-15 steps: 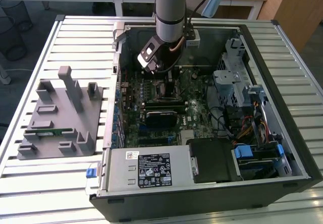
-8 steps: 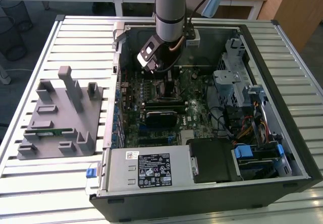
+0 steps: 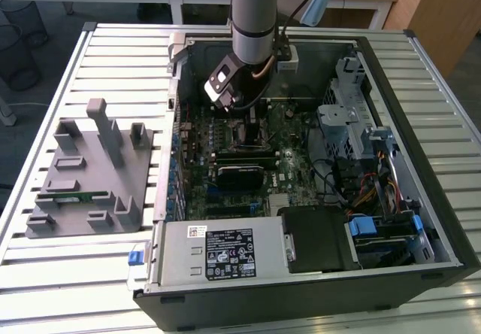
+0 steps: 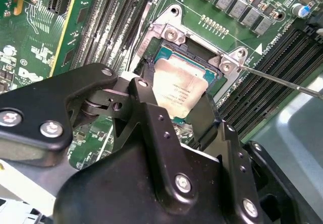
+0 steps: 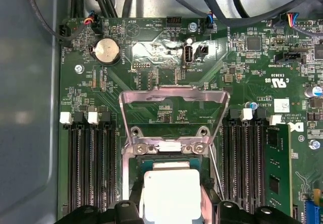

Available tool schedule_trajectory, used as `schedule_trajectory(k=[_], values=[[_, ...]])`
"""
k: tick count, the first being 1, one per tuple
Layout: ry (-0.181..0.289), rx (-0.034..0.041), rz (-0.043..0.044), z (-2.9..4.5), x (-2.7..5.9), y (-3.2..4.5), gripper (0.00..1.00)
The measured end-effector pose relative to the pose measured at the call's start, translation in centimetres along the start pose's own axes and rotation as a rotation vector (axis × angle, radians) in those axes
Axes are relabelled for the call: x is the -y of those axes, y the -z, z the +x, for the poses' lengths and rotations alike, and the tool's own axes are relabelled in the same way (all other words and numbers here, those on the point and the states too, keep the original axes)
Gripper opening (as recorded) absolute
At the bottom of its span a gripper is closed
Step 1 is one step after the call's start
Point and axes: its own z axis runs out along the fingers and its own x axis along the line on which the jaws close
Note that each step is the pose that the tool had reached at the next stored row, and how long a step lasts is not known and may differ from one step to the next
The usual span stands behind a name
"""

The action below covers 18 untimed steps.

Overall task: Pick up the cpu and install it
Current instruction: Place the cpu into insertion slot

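The cpu [image 4: 177, 89], a silvery square chip with a teal rim, lies level in the open socket [image 4: 166, 32] on the motherboard. My gripper [image 4: 174, 105] reaches down over it, one black finger [image 4: 144, 90] against each of two opposite sides, shut on it. In the first wrist view the cpu [image 5: 171, 193] sits between the fingertips [image 5: 128, 211], below the raised metal load plate [image 5: 174, 95]. In the exterior view the gripper [image 3: 252, 123] is deep inside the computer case, over the middle of the board.
A thin socket lever [image 4: 282, 80] sticks out beside the socket, with memory slots [image 5: 91, 168] on both sides. A grey fixture [image 3: 83, 176] holding a green memory stick [image 3: 75, 196] lies outside the case. The power supply [image 3: 222, 251] and drive cage [image 3: 376, 198] crowd the case.
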Motion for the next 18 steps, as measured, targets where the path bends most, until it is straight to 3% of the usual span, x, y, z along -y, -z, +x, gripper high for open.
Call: schedule_trajectory(k=[14, 18], values=[[-0.005, -0.0041, 0.0002, 0.01, -0.02, -0.19, 0.53], [-0.005, -0.0044, 0.0, 0.01, -0.02, -0.2, 0.61]])
